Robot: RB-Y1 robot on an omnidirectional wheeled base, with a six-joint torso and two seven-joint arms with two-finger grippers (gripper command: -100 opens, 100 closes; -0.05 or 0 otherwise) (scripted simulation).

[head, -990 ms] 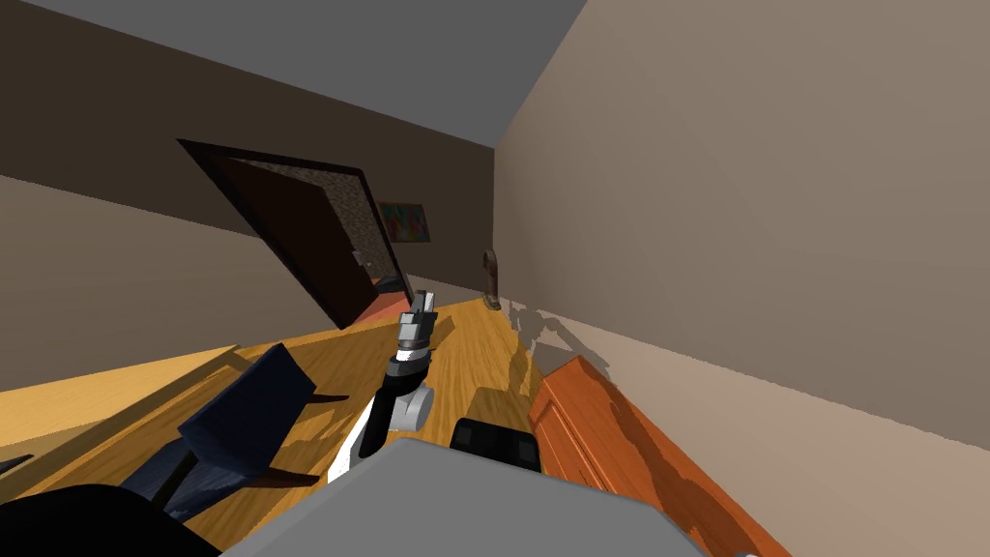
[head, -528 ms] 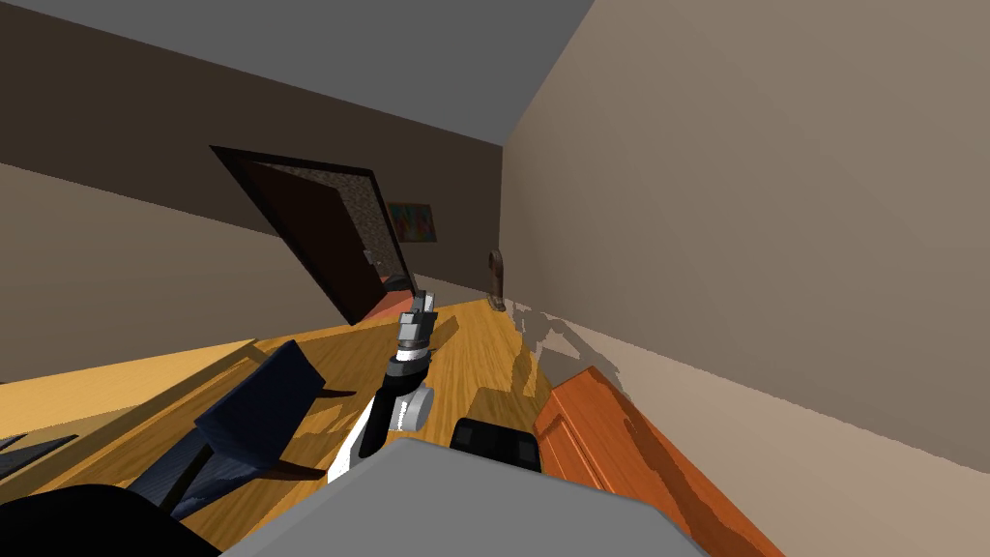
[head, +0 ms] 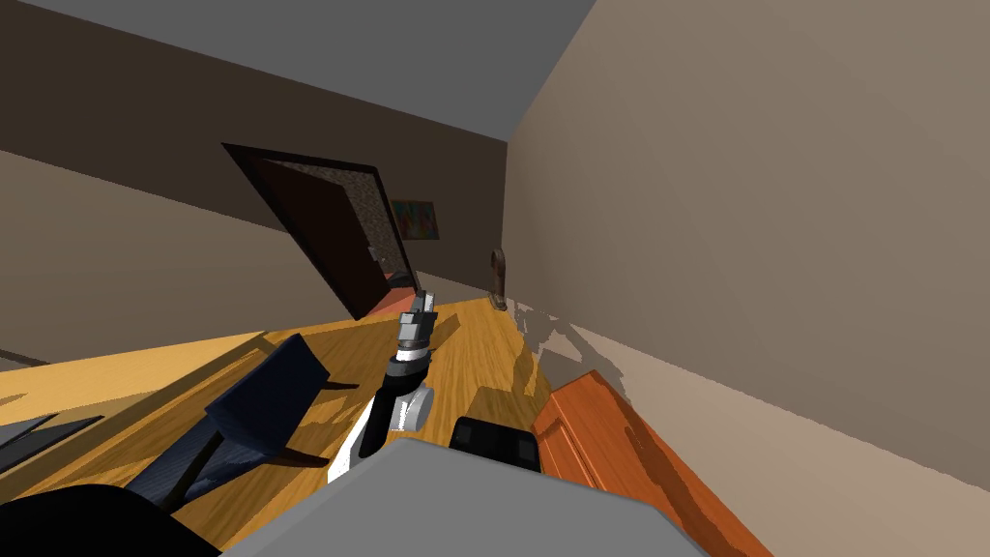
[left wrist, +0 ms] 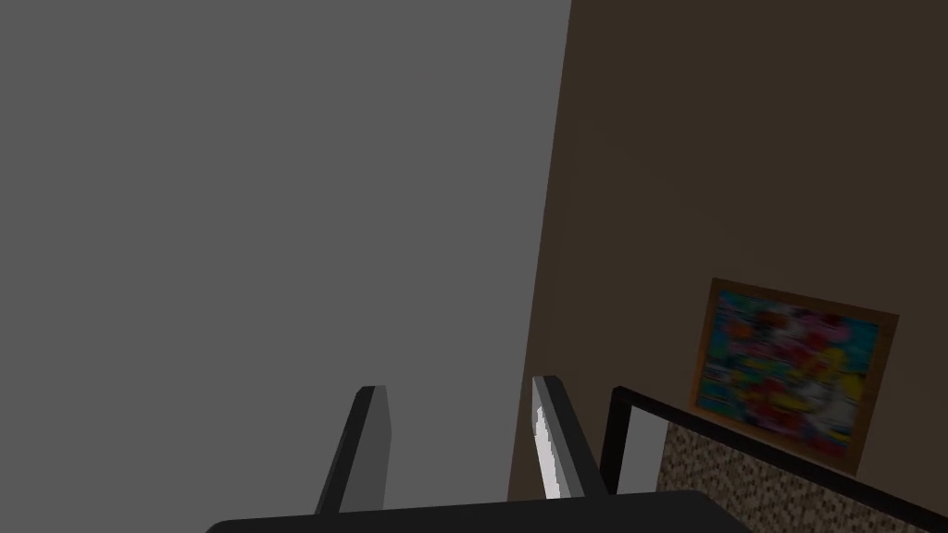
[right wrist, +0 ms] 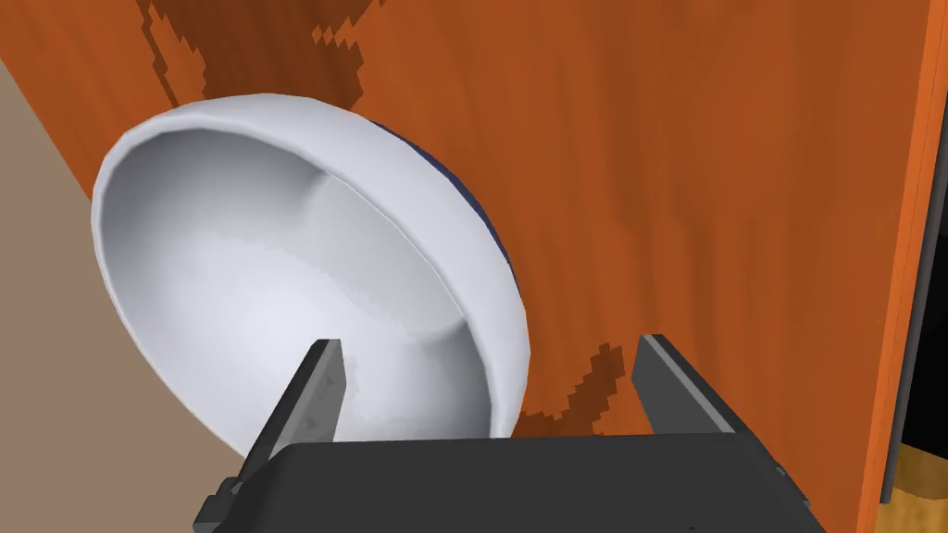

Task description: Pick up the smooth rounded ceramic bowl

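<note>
Since a second ago my own view has turned a little: the dark open door (head: 329, 237) and the dark blue chair (head: 261, 406) both lie further to my right in the head view, while the left arm holds the same place ahead of the chest. Nearest, the right gripper (right wrist: 486, 342) hangs over the wooden top of the orange-brown cabinet (right wrist: 694, 185), its fingers spread wide with nothing clasped. The white bowl (right wrist: 278, 278) stands on that top, close to the edge by the beige wall (right wrist: 56, 370). Its near rim runs between the two fingers, so one finger is over the bowl's hollow and the other over bare wood. A sliver of dark blue shows at the bowl's underside. Further out, the left gripper (head: 419, 307) is raised above the wooden floor (head: 474, 348), its fingers a narrow gap apart and empty. The chair stands on the floor to my left, well apart from the cabinet. Farthest, beside the door, a colourful picture (head: 416, 219) hangs on the dark wall
</note>
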